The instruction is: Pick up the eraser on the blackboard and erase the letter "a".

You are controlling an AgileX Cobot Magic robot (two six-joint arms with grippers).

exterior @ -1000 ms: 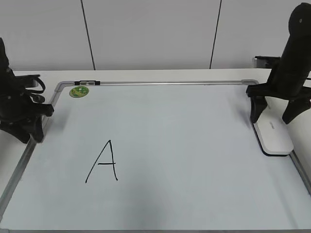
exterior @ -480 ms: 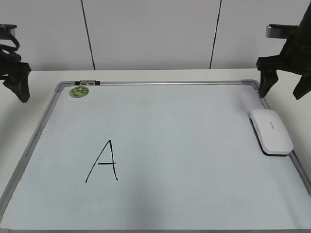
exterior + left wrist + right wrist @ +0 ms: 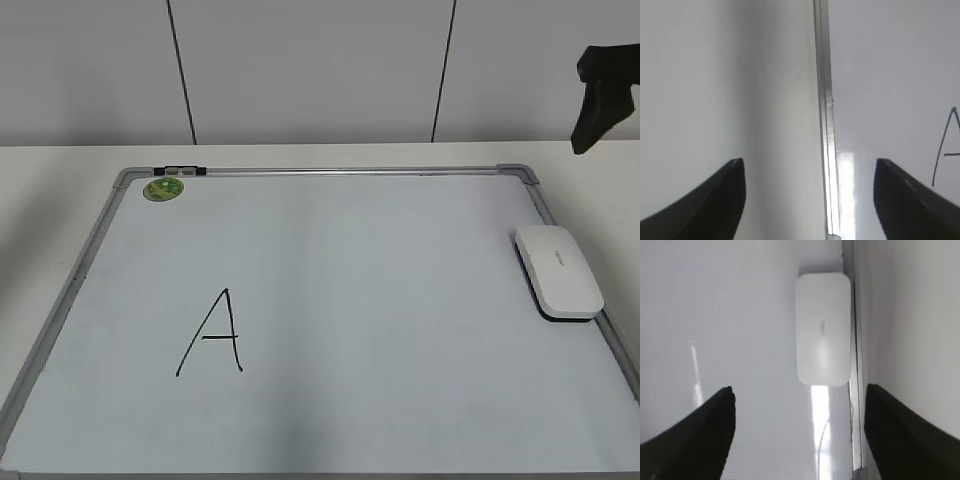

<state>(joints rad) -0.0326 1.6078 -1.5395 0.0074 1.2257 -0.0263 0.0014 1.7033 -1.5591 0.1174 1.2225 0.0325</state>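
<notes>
The white eraser (image 3: 558, 270) lies on the whiteboard (image 3: 380, 300) against its right frame, and it also shows in the right wrist view (image 3: 823, 327). My right gripper (image 3: 800, 390) is open and empty, high above the board and back from the eraser; only part of it shows at the top right of the exterior view (image 3: 600, 100). My left gripper (image 3: 809, 165) is open and empty above the board's left frame (image 3: 826, 125); it is out of the exterior view. No lowercase "a" shows on the board.
A large capital "A" (image 3: 213, 335) is drawn at the board's lower left; part of it shows in the left wrist view (image 3: 947, 145). A round green magnet (image 3: 162, 188) and a small black clip (image 3: 180, 171) sit at the top left corner. The board lies on a white table (image 3: 60, 170).
Both arms have lifted up and away from the board. The left arm has left the exterior view. The right gripper rose from beside the eraser, which stayed in place.
</notes>
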